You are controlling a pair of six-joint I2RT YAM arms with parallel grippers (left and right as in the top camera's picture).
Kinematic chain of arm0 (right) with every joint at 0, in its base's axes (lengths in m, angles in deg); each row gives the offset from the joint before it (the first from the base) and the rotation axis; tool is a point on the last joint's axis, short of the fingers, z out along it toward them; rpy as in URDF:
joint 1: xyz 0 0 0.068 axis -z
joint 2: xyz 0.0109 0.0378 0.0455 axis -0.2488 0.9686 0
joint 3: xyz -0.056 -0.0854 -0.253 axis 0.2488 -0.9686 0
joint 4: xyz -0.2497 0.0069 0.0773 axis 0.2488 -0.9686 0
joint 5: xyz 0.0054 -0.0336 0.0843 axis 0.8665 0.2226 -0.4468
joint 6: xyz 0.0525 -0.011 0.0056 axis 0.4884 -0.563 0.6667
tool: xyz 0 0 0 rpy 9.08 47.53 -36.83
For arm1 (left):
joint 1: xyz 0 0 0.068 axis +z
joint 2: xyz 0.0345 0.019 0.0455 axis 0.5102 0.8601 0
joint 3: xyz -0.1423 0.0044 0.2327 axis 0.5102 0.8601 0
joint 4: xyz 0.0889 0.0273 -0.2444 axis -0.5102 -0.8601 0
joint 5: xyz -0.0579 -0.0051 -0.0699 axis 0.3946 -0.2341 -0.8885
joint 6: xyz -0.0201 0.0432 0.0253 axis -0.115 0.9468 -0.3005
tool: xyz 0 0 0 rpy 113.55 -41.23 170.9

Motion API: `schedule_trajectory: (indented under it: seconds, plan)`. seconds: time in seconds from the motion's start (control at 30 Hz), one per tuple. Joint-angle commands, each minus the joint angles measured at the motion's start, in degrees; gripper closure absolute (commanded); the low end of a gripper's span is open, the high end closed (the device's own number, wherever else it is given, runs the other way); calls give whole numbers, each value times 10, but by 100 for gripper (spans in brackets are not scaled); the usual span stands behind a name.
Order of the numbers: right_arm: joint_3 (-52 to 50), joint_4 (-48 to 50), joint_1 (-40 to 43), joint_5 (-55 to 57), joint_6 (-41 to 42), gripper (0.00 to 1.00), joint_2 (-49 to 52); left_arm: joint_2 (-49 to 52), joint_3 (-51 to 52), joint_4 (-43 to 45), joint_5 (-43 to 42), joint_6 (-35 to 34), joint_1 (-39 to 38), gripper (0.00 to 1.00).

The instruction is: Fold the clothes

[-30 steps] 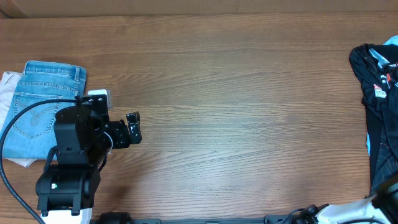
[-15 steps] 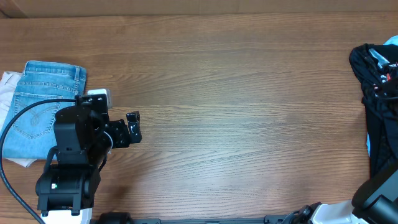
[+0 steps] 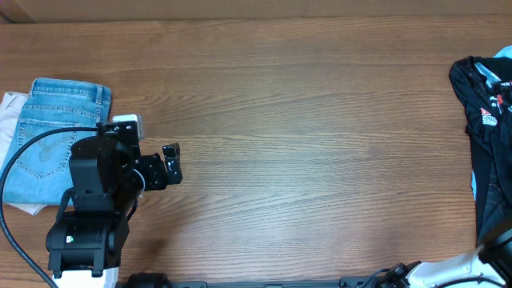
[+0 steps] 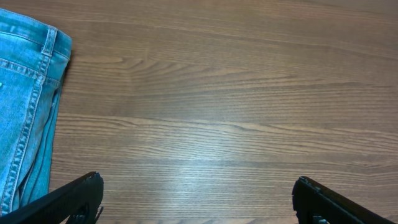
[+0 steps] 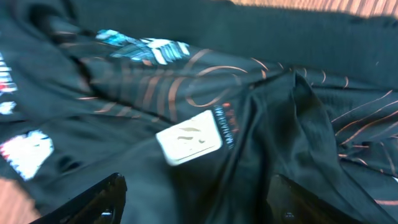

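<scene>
The clothes, a black jersey (image 3: pixel 488 152) with thin orange lines, lie crumpled at the table's right edge. In the right wrist view the jersey (image 5: pixel 205 93) fills the frame, with a white label (image 5: pixel 188 144) and white and red logos showing. My right gripper (image 5: pixel 196 202) hangs close over the fabric, open, its fingers (image 5: pixel 93 199) spread wide with nothing pinched between them. My left gripper (image 3: pixel 172 164) is far off at the left, over bare wood. In its own view the left gripper (image 4: pixel 198 202) is wide open and holds nothing.
Folded light-blue jeans (image 3: pixel 48 144) lie at the left edge, seen also as jeans (image 4: pixel 25 106) in the left wrist view, on top of a white cloth (image 3: pixel 10 108). The left arm's base (image 3: pixel 84 232) stands at the front left. The wooden table (image 3: pixel 320 144) stretches between the two sides.
Half a second ago the right arm's dark link reached into the bottom right corner and the gripper covered the jersey's white logo; the arm has drawn back and the red-white logo shows again. Left arm unmoved.
</scene>
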Motion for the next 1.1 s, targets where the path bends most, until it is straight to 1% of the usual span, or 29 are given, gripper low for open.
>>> schedule_trajectory:
  seconds: [0.0,0.27,0.47,0.53,0.6,0.63,0.7,0.73,0.77,0.9,1.0,1.07]
  plan:
    - [4,19,20,5,4,21,12,0,-15,-2,-4,-2,-3,0]
    - [2,47,62,5,4,21,31,0,-15,-2,-4,-2,-3,0]
    - [2,48,64,4,4,21,62,0,-15,-2,-4,-2,-3,0]
    - [2,52,62,2,4,23,65,0,-15,-2,-4,-2,-3,0]
    - [2,60,62,-7,4,30,65,0,-15,-2,-4,-2,-3,0]
    - [2,63,62,-10,4,41,65,0,-15,-2,-4,-2,-3,0]
    - [2,63,62,-10,5,76,65,0,-15,-2,-4,-2,-3,0]
    - [2,61,62,-10,5,90,64,0,-15,-1,-4,-2,-3,0]
    - [3,59,62,-11,5,96,62,0,-15,-1,-4,-2,-3,0]
    - [9,55,56,-32,30,96,38,0,-15,-1,-4,-2,-3,0]
    - [18,55,43,-45,30,93,9,0,-15,-1,-4,-2,-3,0]
    - [23,55,31,-45,27,93,-5,0,-15,-1,-4,-2,-3,0]
